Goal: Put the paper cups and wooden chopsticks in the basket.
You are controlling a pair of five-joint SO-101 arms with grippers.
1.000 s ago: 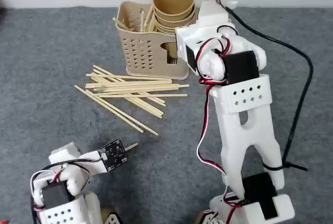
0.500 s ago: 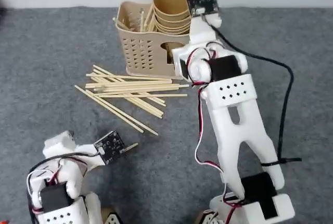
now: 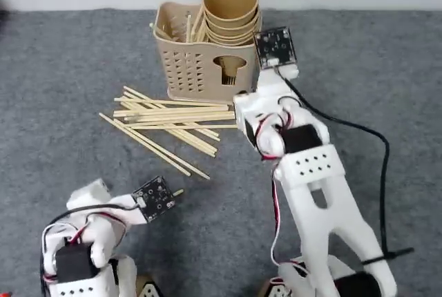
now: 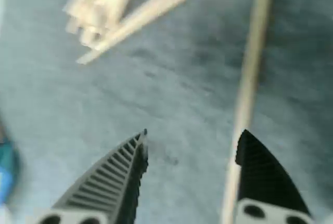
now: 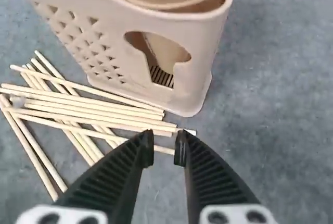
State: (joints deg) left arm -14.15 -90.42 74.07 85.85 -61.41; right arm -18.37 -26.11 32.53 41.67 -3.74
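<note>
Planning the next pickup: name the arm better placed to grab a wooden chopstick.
Probably left: the open left gripper straddles a lone pale wooden chopstick; the right gripper is barely open.

Left wrist view: chopstick pile [image 4: 101, 0] blurred, cut off at frame edge | lone chopstick [image 4: 250, 78] blurred, runs out of frame | high view: stacked paper cups [image 3: 231, 7], lower halves hidden inside basket [image 3: 186, 69]
</note>
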